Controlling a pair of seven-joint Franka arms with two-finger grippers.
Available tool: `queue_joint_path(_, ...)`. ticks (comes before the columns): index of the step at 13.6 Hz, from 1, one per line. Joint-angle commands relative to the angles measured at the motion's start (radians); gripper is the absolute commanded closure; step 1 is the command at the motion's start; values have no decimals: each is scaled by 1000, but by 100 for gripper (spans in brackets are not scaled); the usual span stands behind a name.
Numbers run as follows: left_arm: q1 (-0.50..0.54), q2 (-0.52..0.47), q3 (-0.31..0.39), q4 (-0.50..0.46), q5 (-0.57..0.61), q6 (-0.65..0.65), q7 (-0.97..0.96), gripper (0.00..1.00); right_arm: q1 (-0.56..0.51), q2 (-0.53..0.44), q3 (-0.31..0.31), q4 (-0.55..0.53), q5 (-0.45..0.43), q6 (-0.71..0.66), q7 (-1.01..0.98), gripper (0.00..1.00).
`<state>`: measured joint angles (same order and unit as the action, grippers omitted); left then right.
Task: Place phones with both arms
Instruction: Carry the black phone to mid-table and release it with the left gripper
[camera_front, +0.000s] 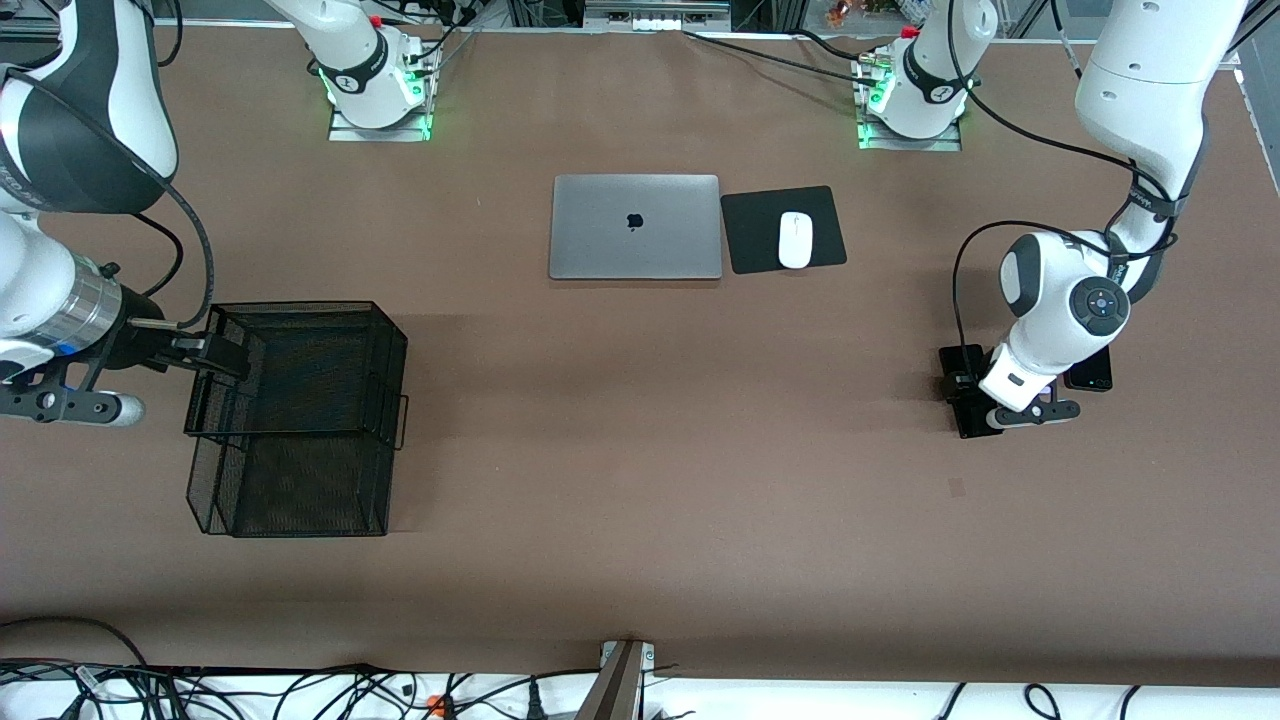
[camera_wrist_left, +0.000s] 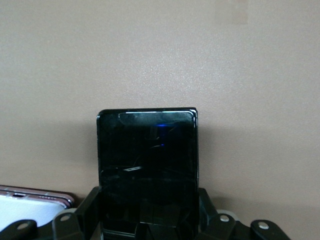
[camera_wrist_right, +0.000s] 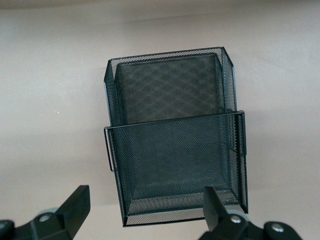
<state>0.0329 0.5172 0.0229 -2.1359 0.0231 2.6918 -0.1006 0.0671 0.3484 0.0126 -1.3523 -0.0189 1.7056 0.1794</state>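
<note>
From the front view, a matte brown table (camera_front: 640, 520) is seen, smooth and felt-like, with cables and white rail along its near edge; a flat grey laptop (camera_front: 635, 227) with rounded corners is laid shut near the arm bases, and just beside it, toward the left arm's end, a white mouse (camera_front: 796, 240) is set on a black square pad (camera_front: 783, 229); a black wire-mesh basket (camera_front: 295, 417), boxy and stepped in two tiers, is parked toward the right arm's end; the left gripper (camera_front: 975, 405) is lowered to the table at the left arm's end and is clamped on a squarish black phone (camera_front: 962, 362), while a second dark phone (camera_front: 1090, 372) is partly hidden by the wrist; the right gripper (camera_front: 215, 355) is held over the basket's edge with its jaws spread apart, nothing in them. From the left wrist view, the squarish black phone (camera_wrist_left: 146, 165) is shown as a glossy slab with rounded corners, a thin highlight along its edge, pinched between the black fingers (camera_wrist_left: 87, 212); a pale phone (camera_wrist_left: 30, 202) with a pinkish rim is peeking in just beside it on the same plain brown surface. From the right wrist view, the basket (camera_wrist_right: 175, 135) is seen from above, fine diamond mesh with a thin wire handle, both tiers bare inside; the wide-open fingers (camera_wrist_right: 75, 205) are framing its nearer tier.
</note>
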Motion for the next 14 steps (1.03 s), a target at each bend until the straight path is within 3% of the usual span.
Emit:
queue_joint_path(1, -8, 11, 2, 26, 17, -22, -42, 100, -4, -28, 4, -28, 14, 2, 9, 0)
queue_joint_path(6, -50, 12, 0, 272, 17, -383, -53, 100, -4, -28, 4, -28, 14, 2, 9, 0)
queue_joint_path(9, -123, 21, -1, 353, -2, -438, -132, 100, -4, -28, 4, -28, 14, 2, 9, 0)
queue_joint_path(14, -373, 151, -14, 552, -78, -451, -428, 100, -4, -26, 4, -28, 14, 3, 9, 0)
